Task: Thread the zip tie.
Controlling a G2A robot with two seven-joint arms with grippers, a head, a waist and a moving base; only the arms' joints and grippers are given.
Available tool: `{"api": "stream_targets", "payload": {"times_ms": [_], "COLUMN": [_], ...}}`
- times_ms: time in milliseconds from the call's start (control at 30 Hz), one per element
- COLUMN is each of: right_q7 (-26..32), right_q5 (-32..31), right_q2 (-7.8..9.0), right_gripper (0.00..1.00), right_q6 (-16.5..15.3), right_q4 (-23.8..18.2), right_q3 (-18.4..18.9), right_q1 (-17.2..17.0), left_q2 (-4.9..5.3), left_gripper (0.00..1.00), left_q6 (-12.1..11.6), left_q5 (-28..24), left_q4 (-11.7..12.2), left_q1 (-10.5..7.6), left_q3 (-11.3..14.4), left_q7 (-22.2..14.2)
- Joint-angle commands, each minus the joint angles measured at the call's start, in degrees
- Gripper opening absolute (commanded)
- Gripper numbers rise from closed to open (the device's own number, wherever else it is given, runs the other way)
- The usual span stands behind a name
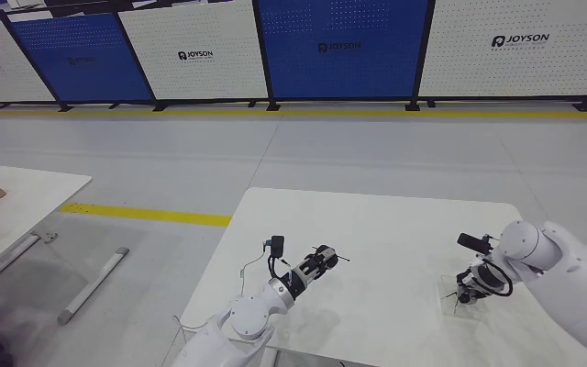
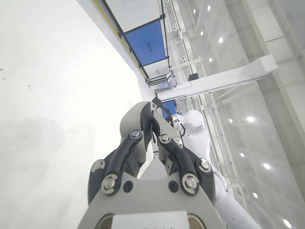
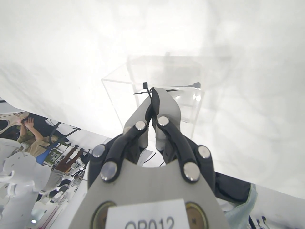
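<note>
The right end effector is closed tight on a black zip tie. The tie's small square head stands just past the fingertips, and a fine tail sticks out to one side. The tie hangs just above the open top of a clear acrylic box. Another thin black line runs from behind the fingertips across the box opening to a thicker dark end near the far rim. I cannot tell whether this line belongs to the same tie.

In the top view the right end effector points down over the clear box. The box stands near the right front part of the white table.

The left end effector is well apart from it, low over the left front part of the table. Its fingers are drawn narrow, with the ribbed black pads meeting at the tip. In the top view a thin black strand pokes out beside the left end effector. I cannot tell what the strand is, or whether the fingers pinch it.
</note>
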Motion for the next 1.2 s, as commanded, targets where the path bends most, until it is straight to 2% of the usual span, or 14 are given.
{"api": "stream_targets", "payload": {"times_ms": [0,200,433,600,767,1167], "right_q7": [0.0,0.0,0.0,-1.5,-4.7,-4.7], "right_q5": [0.0,-0.1,-0.5,-0.3,0.6,0.6], "right_q2": [-0.02,0.24,1.64,3.61,6.36,6.36], "right_gripper": [0.0,0.0,0.0,0.0,0.0,0.0], "right_q6": [0.0,0.0,0.0,0.0,0.0,0.0], "right_q4": [0.0,-0.6,-3.3,-7.2,-12.9,-12.9], "right_q3": [0.0,0.2,2.3,6.5,12.7,12.7], "right_q1": [0.0,0.0,-1.3,-3.9,-8.4,-8.4], "left_q2": [0.0,0.0,0.0,0.0,0.0,0.0], "left_gripper": [0.0,0.0,0.0,0.0,0.0,0.0], "left_q6": [0.0,0.0,0.0,0.0,0.0,0.0], "left_q5": [0.0,0.0,0.0,0.0,0.0,0.0], "left_q4": [0.0,0.0,0.0,0.0,0.0,0.0], "left_q1": [0.0,0.0,0.0,0.0,0.0,0.0], "left_q3": [0.0,0.0,0.0,0.0,0.0,0.0], "left_q7": [0.0,0.0,0.0,0.0,0.0,0.0]}}
